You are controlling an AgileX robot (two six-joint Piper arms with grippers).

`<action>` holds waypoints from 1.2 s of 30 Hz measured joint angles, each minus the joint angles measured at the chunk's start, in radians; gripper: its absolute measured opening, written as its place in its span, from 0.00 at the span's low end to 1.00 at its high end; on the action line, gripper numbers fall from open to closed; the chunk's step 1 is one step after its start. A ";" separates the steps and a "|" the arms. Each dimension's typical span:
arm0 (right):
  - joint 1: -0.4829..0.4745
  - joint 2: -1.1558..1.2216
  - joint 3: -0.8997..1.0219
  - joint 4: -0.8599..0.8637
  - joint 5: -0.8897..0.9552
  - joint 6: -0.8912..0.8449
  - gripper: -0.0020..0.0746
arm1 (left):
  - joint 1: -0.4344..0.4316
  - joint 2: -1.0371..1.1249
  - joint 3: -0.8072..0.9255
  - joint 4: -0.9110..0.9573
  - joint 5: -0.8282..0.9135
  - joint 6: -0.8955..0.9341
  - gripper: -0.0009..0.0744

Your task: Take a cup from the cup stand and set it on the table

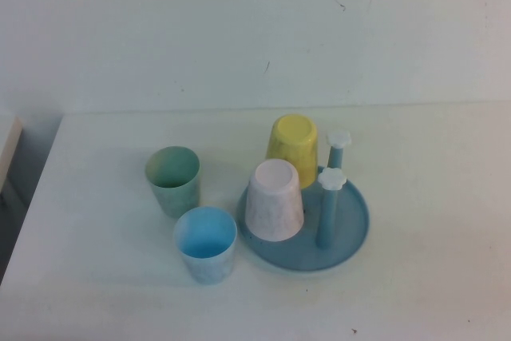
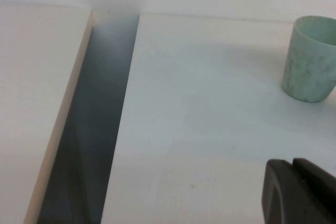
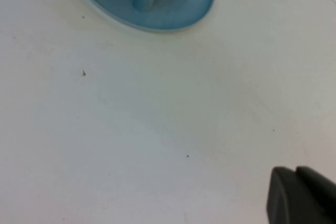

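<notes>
The mint-green cup [image 1: 172, 180] stands upright on the white table [image 1: 431, 165], left of the round blue cup stand [image 1: 351, 233]. In the left wrist view the cup [image 2: 310, 59] is far off from my left gripper [image 2: 292, 164], which is shut and holds nothing. The right wrist view shows the stand [image 3: 157, 14] across bare table from my right gripper [image 3: 294, 171], also shut and empty. Neither gripper appears in the high view.
A pink cup [image 1: 274, 200] and a yellow cup [image 1: 293, 148] sit upside down on the stand beside two bare pegs [image 1: 330, 197]. A light blue cup [image 1: 206, 243] stands upright in front of the mint one. A gap [image 2: 89, 145] separates the table from a beige surface [image 2: 37, 103].
</notes>
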 joint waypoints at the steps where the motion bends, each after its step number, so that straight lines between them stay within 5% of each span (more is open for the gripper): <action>1: 0.000 -0.001 0.007 0.004 -0.007 -0.002 0.03 | 0.000 0.000 0.000 0.000 0.000 0.000 0.01; 8: -0.096 -0.091 0.105 0.039 -0.135 -0.007 0.03 | 0.000 0.000 0.000 0.000 0.002 0.002 0.01; 22: -0.506 -0.460 0.400 0.157 -0.339 -0.007 0.03 | 0.000 0.000 -0.002 0.000 0.004 0.002 0.01; 36: -0.545 -0.496 0.493 0.168 -0.346 0.057 0.03 | 0.000 0.000 -0.002 0.000 0.004 0.002 0.01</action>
